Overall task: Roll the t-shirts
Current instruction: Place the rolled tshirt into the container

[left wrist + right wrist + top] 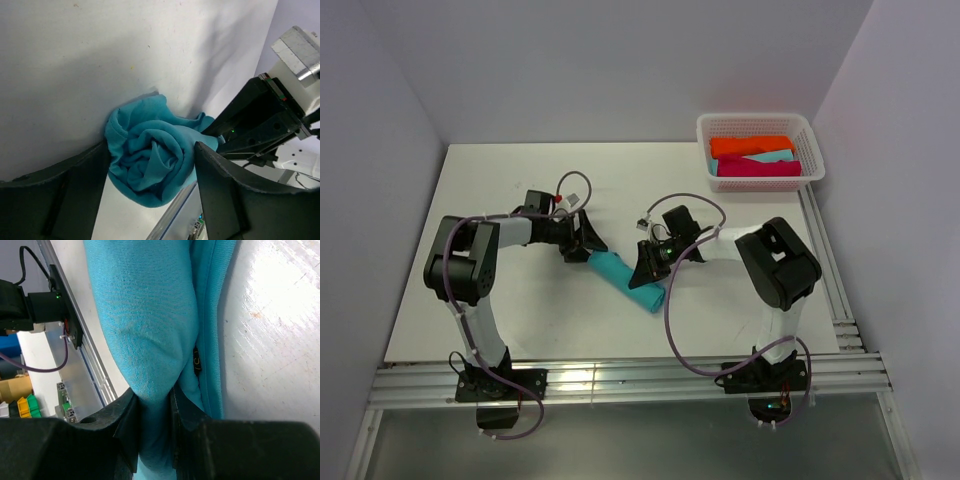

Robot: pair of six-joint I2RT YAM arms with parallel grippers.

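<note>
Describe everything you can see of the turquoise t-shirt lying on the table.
The turquoise t-shirt is soft knit cloth wound into a short, thick roll, lying diagonally on the white table between the two arms. From the left wrist view its end shows spiralled folds with a hemmed edge. The left gripper has its jaws either side of that end, against the cloth; whether they squeeze it is unclear. The right gripper has its jaws pinched on a fold near the middle of the roll.
</note>
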